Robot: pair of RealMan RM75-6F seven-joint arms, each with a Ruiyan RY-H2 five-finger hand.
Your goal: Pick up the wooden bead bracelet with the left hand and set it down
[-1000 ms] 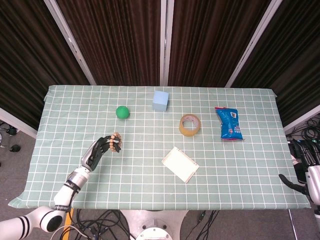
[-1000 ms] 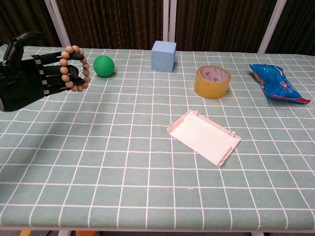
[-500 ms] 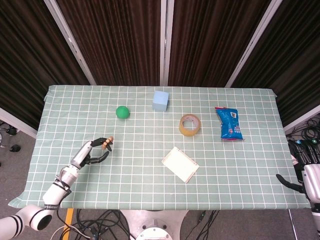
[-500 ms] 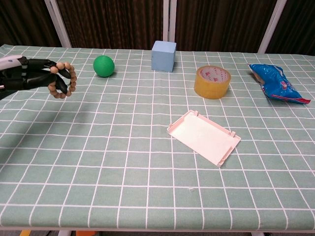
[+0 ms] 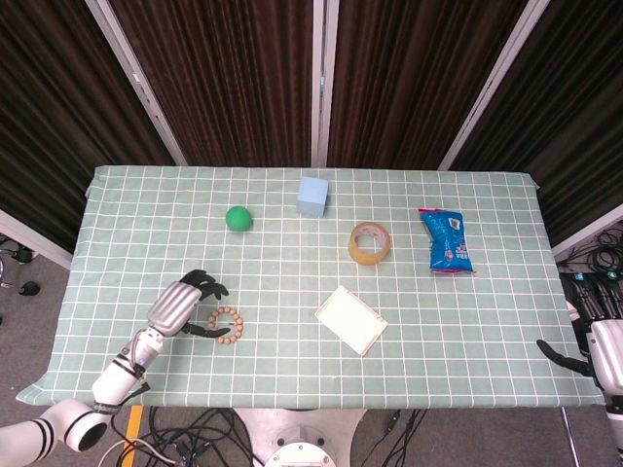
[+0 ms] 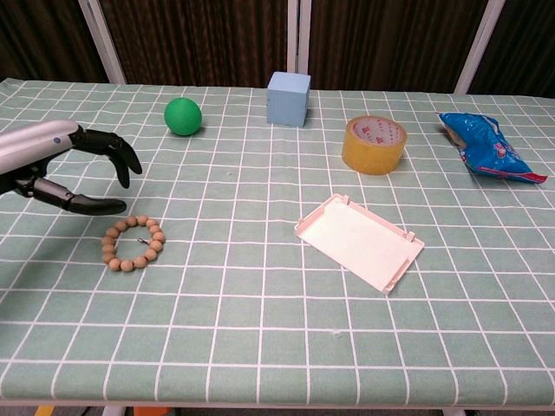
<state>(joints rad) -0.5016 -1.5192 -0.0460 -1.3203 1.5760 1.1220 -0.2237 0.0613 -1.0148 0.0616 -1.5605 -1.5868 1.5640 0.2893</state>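
Note:
The wooden bead bracelet lies flat on the green checked cloth near the front left, a ring of light brown beads. My left hand hovers just left of it with fingers spread and nothing in them; its thumb reaches toward the bracelet without touching it. My right hand shows only at the right edge of the head view, off the table, too little of it to read.
A green ball and a light blue cube sit at the back. A tape roll and a blue snack bag lie to the right. A pale pink lid rests near the middle front.
The left hand let go of the bracelet, which now lies on the cloth. The hand has opened and drawn slightly to the left of it.

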